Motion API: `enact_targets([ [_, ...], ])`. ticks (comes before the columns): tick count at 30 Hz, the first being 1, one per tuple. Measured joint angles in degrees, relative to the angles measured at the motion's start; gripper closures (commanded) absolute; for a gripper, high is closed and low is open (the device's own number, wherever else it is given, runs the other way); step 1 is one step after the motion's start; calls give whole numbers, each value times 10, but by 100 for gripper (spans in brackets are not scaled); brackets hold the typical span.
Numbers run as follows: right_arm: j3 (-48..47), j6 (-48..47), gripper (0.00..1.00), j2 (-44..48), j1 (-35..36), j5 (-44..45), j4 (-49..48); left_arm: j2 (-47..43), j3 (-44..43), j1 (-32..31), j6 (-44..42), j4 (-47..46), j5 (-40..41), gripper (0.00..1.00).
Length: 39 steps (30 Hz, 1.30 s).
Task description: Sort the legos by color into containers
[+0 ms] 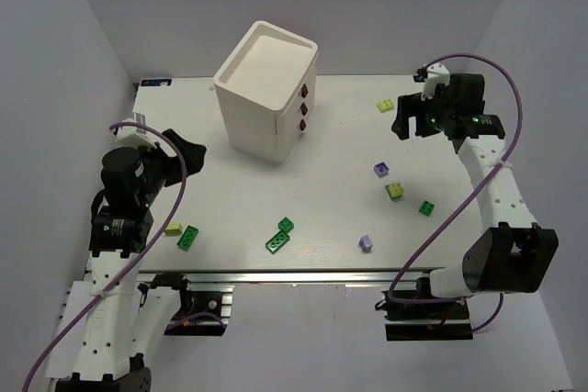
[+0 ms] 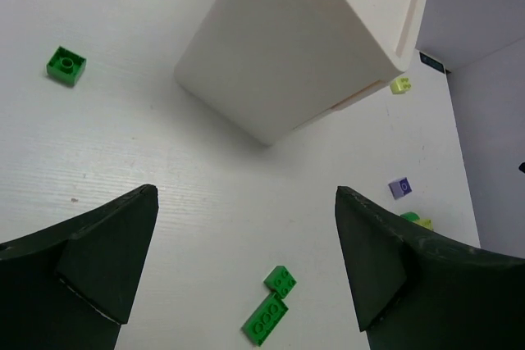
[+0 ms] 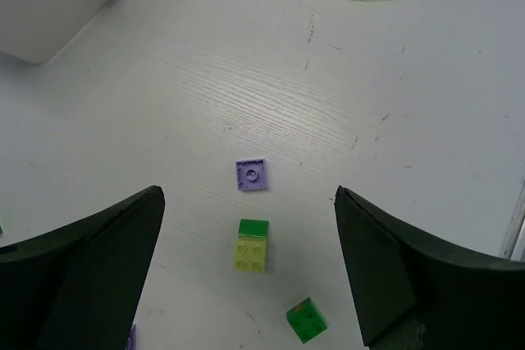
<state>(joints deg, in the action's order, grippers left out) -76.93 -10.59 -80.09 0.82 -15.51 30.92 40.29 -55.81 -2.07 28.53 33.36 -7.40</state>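
Two arms are bolted at the near edge of the table (image 1: 312, 218). The left arm (image 1: 96, 319), at the table's left side, has white tubular links and black joint housings. The right arm (image 1: 496, 185), at the table's right side, is built alike, with a large black joint block. A purple cable (image 1: 184, 167) loops along the left arm and a second purple cable (image 1: 478, 56) arcs along the right. Small green lights show on the right wrist housing (image 1: 469, 118). Black base mounts (image 1: 197, 305) sit below the table's near edge. The left gripper (image 2: 246, 190) and right gripper (image 3: 248, 190) carry dark, matte, wedge-shaped fingers (image 2: 98, 260).

Top view looks down over the whole table (image 1: 331, 135) — both wrist views sit nearer, sharing the cabinet (image 1: 266, 89).
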Motion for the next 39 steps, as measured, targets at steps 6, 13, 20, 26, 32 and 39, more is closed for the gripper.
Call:
enact_targets([
  [6,-3,-80,11,-2,3,-75,16,-2,18,0,10,21,0,2],
  [13,-60,-221,11,-71,30,-215,58,8,28,0,23,27,-2,6],
  [20,-64,-220,11,-120,70,-367,-13,11,38,0,33,25,-12,55],
  [26,-72,-151,41,-189,134,-362,-153,22,43,0,37,24,-25,21],
  [32,-110,-83,31,-292,165,-322,-273,24,50,0,46,22,-25,17],
  [39,-149,-58,24,-373,164,-310,-381,26,57,0,55,20,-25,17],
])
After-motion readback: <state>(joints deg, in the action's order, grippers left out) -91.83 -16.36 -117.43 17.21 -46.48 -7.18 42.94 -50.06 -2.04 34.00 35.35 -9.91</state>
